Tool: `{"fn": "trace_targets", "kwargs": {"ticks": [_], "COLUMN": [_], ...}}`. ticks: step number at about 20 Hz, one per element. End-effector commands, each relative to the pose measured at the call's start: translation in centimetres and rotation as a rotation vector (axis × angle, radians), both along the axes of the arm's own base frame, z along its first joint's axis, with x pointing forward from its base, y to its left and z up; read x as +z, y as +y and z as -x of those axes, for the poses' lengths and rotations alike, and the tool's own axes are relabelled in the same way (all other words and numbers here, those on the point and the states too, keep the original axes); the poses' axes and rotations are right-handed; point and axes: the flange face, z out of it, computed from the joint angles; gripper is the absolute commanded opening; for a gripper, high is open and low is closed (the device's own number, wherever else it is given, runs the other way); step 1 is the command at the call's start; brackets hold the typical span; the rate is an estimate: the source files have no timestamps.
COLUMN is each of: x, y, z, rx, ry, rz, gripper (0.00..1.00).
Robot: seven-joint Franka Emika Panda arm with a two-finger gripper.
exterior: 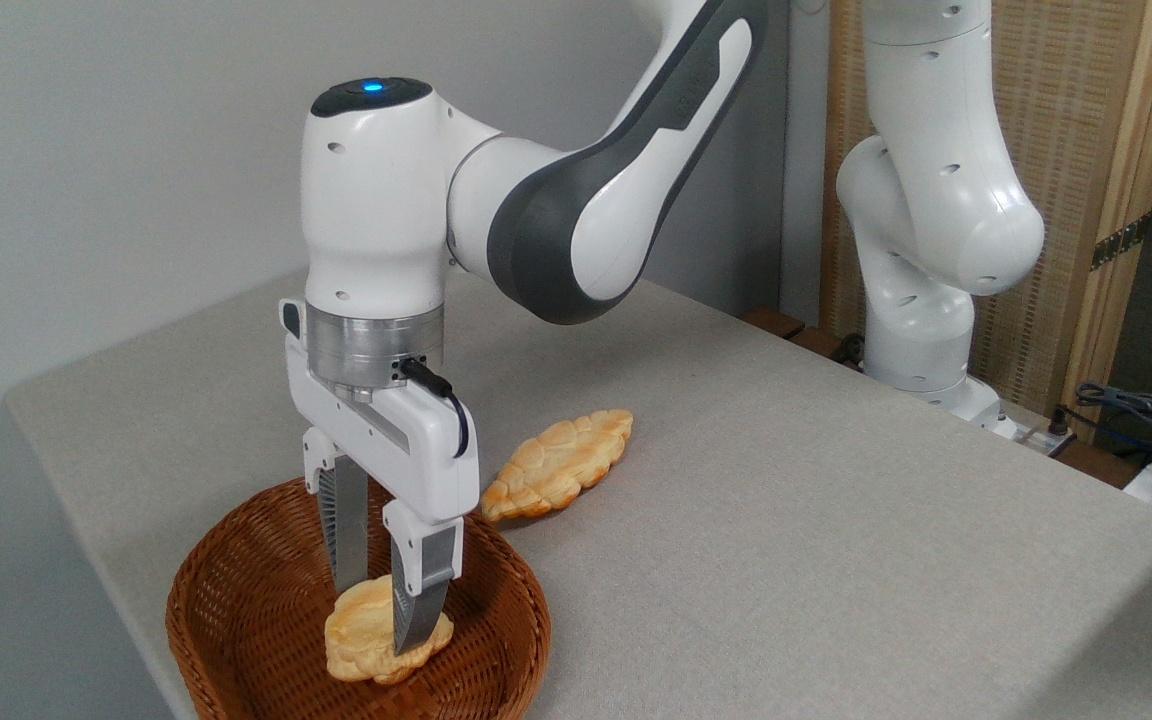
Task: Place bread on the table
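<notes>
1. The gripper (382,612) points straight down into a brown woven basket (236,610) that sits at the near left edge of the table (836,520).
2. The basket's wicker wall rings the gripper on every side, and the fingers have the rim above their tips, so the wall stands between them and the open cloth.
3. Up and to the right of the gripper, outside the basket, a longer leaf-shaped flat bread (558,465) lies on the table; its near end comes just beside the basket rim, partly behind the gripper body.
4. Farther right and behind, the arm's white base column rises from the far table edge, well apart from the gripper, with cables and a bamboo screen beyond it.
5. The small lumpy bread (361,630) lies on the basket floor directly under the gripper, pale yellow with golden edges.
6. The two fingers are spread fully open, one to either side of the upper part of the bun, and both appear to touch it.
7. The near finger (418,600) crosses in front of the bun and hides part of it.
8. Whether the fingers press firmly enough to hold the bread I cannot tell; it rests on the wicker.
</notes>
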Motion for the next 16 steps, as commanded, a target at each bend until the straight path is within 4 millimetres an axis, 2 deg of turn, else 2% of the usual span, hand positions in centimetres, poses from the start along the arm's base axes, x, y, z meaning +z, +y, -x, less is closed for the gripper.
{"fn": "trace_targets", "kwargs": {"ticks": [1, 2, 4, 6, 7, 16], "x": [-0.28, -0.28, -0.37, -0.54, -0.56, -0.71], "y": [0.06, 0.08, 0.15, 0.07, 0.07, -0.21], "z": [-0.35, -0.35, -0.3, -0.29, -0.27, -0.3], "rx": [-0.016, -0.025, -0.049, -0.057, -0.057, -0.052], "ry": [-0.009, -0.009, -0.005, -0.002, 0.0, 0.004], "rz": [-0.021, -0.034, -0.078, -0.09, -0.089, -0.087], "gripper": [1.0, 1.0, 0.87, 0.57, 0.55, 0.55]}}
